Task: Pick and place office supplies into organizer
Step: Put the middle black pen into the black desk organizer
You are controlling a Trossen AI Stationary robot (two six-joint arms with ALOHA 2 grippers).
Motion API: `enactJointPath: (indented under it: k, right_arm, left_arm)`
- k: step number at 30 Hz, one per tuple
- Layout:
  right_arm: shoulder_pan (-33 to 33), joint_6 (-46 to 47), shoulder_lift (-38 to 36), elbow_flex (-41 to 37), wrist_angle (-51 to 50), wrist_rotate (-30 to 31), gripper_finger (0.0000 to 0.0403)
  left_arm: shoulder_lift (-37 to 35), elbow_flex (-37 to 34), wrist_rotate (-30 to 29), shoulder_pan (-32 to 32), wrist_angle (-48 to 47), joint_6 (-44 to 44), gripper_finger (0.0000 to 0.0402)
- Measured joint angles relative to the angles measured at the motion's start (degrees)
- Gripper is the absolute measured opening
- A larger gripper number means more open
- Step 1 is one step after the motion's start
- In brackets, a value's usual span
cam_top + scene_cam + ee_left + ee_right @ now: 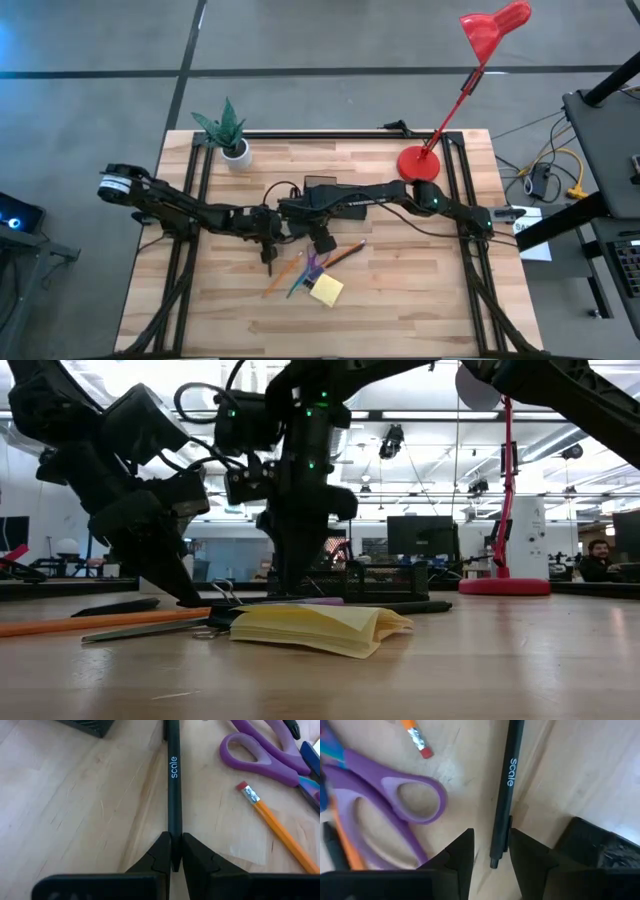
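A black pen marked "scale" lies on the wooden table, and my left gripper is shut on its near end. It sits left of centre in the high view. The pen's other end lies between the open fingers of my right gripper, which points straight down. Beside the pen lie purple-handled scissors, an orange pencil and a yellow sticky-note pad. The black organizer stands just behind, largely hidden by the arms. My left gripper pinches the pen's end between its two fingertips. The fingers slant down from the table's left and lie along the pen. The rest of the pen lies flat on the wood, stretching away from the fingers.
A potted plant stands at the back left and the red lamp's base at the back right. A second orange pencil and a binder clip lie among the supplies. Bare wood stretches along the near edge.
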Motion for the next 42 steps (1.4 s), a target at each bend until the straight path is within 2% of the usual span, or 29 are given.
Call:
enactJointPath:
  k: [17,28,42]
  right_arm:
    - [-0.27,0.99,0.0,-3.66,8.72,1.4,0.0119]
    - [-0.56,2.9,0.74,-4.94,9.32,0.59,0.0107]
    - [-0.64,3.54,0.53,-5.19,9.06,2.53,0.0027]
  left_arm:
    - [0.04,-3.33,-0.22,-0.04,4.75,1.46,0.0012]
    - [0.09,-5.38,-1.53,-0.06,9.74,1.44,0.0012]
    - [-0.86,-6.09,-2.15,-0.06,14.7,0.02,0.0012]
